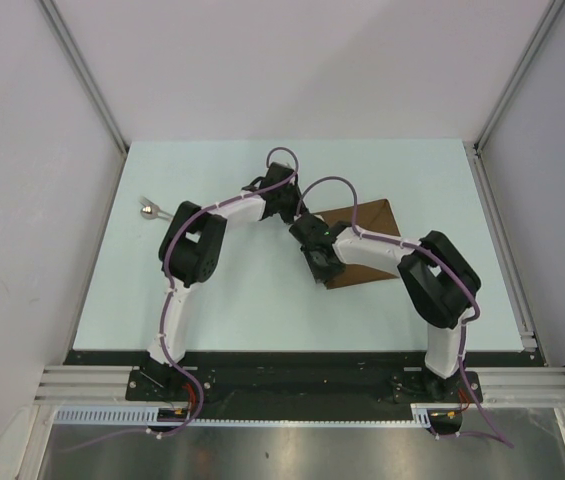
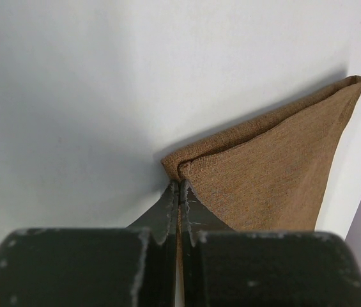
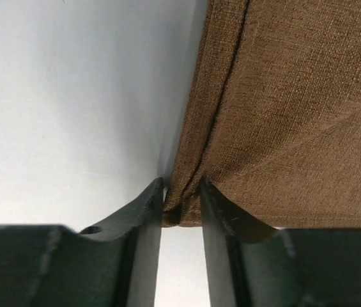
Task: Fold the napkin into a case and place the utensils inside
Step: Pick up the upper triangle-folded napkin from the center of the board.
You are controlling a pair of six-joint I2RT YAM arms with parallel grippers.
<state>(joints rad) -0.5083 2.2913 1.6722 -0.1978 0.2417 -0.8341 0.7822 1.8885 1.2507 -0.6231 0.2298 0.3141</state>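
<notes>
Early stage. Napkin (image 1: 367, 240) lies on surface (image 1: 262, 310), doubled at its edge, no case yet. Left gripper (image 2: 179, 188) pinched tight on one corner; right gripper (image 3: 181, 201) partly closed around a bunched fold, grip uncertain. Utensils (image 1: 152, 209) lie well left of both grippers, untouched.

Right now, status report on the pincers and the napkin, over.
Left pincer shut on napkin corner. Right pincer straddling napkin edge, jaws not fully shut. Utensils far left, untouched. Nothing in the way.

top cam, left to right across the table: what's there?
utensils → left gripper → right gripper → napkin
</notes>
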